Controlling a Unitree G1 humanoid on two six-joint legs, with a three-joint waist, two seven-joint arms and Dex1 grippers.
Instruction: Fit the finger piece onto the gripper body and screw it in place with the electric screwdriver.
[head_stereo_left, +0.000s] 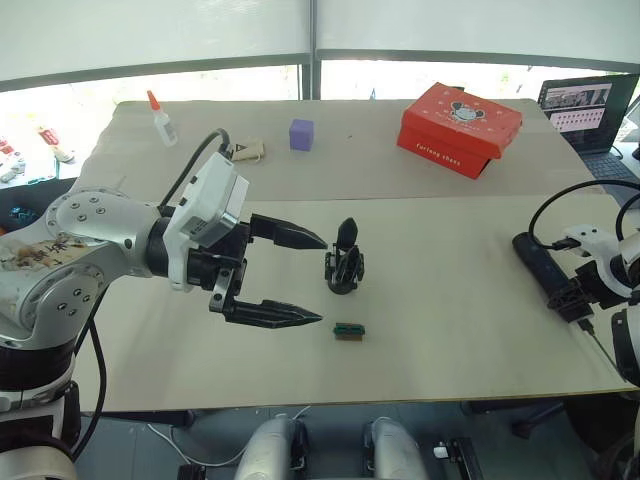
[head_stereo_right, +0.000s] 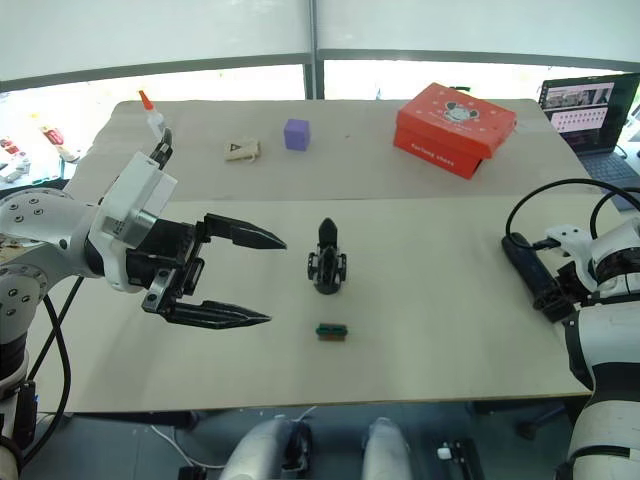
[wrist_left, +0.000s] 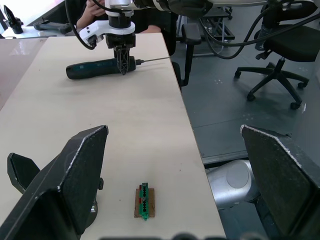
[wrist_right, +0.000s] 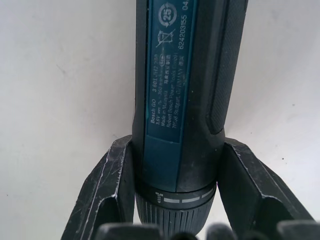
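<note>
The gripper body (head_stereo_left: 344, 262) stands upright mid-table, its one pointed black finger sticking up. A loose finger piece is out of view. My left gripper (head_stereo_left: 322, 280) is open wide, level with the body and just to its left, with nothing between its fingers. The electric screwdriver (head_stereo_left: 540, 265) lies near the table's right edge, its thin bit pointing toward the front edge. My right gripper (wrist_right: 177, 145) is shut on the screwdriver (wrist_right: 185, 100) just above its ribbed collar, one finger pressed against each side. The left wrist view shows that grip on the screwdriver (wrist_left: 100, 68) from afar.
A small green-topped block (head_stereo_left: 348, 331) lies in front of the gripper body. At the back stand a red box (head_stereo_left: 460, 128), a purple cube (head_stereo_left: 302, 134), a glue bottle (head_stereo_left: 160, 118) and a laptop (head_stereo_left: 588, 108). An office chair (wrist_left: 272, 60) stands beyond the right edge.
</note>
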